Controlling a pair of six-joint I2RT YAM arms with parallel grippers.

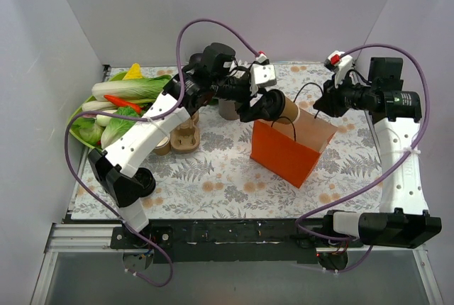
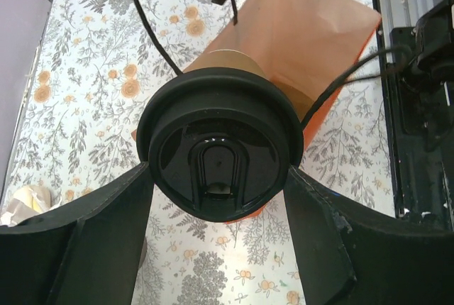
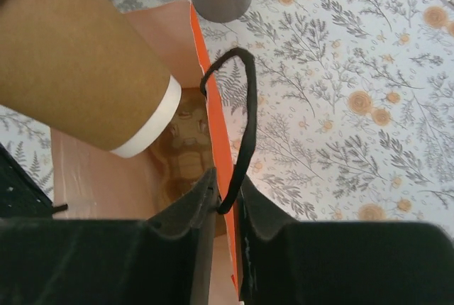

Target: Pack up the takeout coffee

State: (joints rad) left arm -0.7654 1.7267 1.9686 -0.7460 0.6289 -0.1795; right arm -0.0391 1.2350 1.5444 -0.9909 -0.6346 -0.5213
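My left gripper (image 1: 267,107) clamped around the takeout coffee (image 1: 284,108) near its black lid (image 2: 218,152), cup tilted over the orange paper bag (image 1: 287,154) at frame centre, my right gripper (image 3: 225,204) pinched narrow on the bag's black cord handle (image 3: 249,106), floral tablecloth (image 1: 213,172) beneath.

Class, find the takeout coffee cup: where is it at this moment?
In the top view the coffee cup hangs tilted near the centre, gripped at its lid end by the left gripper, over the open orange bag.

Takeout coffee (image 1: 280,108) above bag (image 1: 284,154) mouth; vegetables (image 1: 117,106) well apart, far left.
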